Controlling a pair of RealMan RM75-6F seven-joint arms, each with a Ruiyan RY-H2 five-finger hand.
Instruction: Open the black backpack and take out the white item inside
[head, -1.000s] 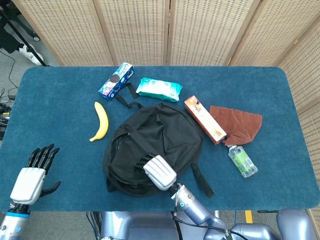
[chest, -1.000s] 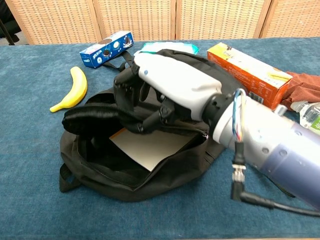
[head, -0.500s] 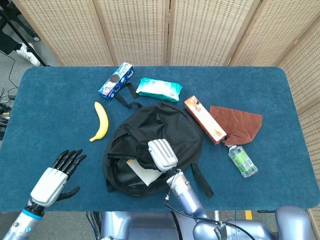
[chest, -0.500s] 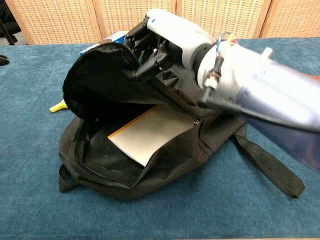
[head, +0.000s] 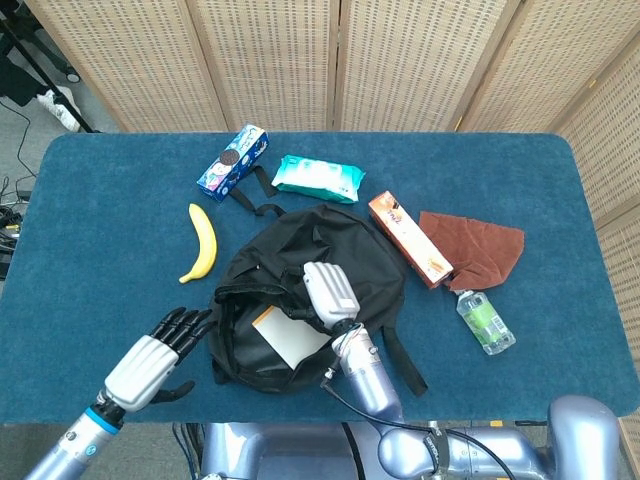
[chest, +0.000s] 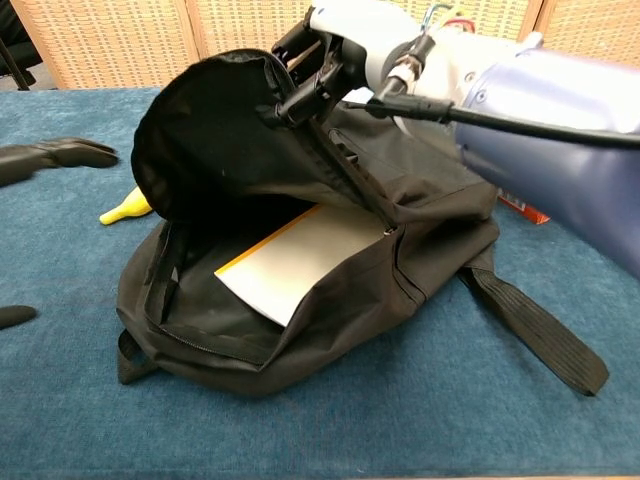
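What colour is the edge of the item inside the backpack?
Orange edge on the white item; chest view shows it best.

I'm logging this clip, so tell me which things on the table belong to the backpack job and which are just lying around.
Part of the job:
black fabric backpack, flap lifted
flat white item inside it
right hand, gripping the flap
left hand, fingers spread

Just lying about:
yellow banana
blue cookie box
teal wipes pack
orange carton
brown cloth
clear plastic bottle
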